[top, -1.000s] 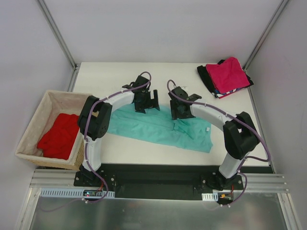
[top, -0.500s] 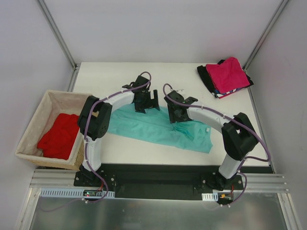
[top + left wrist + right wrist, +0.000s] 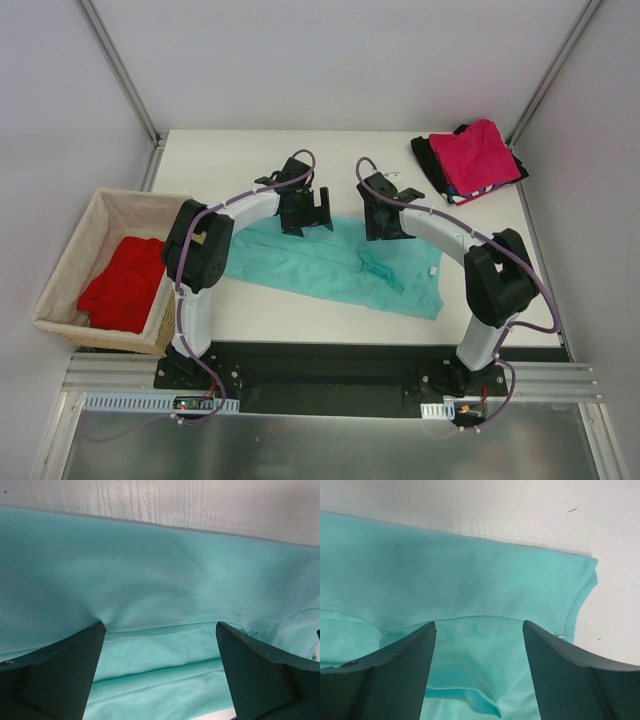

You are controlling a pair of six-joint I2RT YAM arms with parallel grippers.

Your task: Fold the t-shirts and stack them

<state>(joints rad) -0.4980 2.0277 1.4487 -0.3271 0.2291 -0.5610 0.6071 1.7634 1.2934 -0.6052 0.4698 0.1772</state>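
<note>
A teal-green t-shirt [image 3: 330,265] lies spread across the middle of the table, with a raised crease near its right half. My left gripper [image 3: 306,214] hovers open over its far edge; in the left wrist view the fingers [image 3: 55,675] stand wide apart over a fold of teal cloth [image 3: 160,580]. My right gripper [image 3: 386,222] is open too, low over the shirt's far edge; the teal cloth [image 3: 470,585] and its stitched hem [image 3: 581,597] show beyond the jaws. A magenta-pink t-shirt [image 3: 478,155] tops a stack on a black t-shirt [image 3: 430,160], with a striped edge [image 3: 462,198] showing.
A tan wicker basket [image 3: 70,255] stands at the table's left edge with a bright red t-shirt [image 3: 125,282] crumpled in it. Metal frame posts [image 3: 120,70] rise at the back corners. White walls close in the table.
My right gripper has moved slightly back and to the right, still over the shirt's far edge, leaving a small crease. The left arm has stayed put.
</note>
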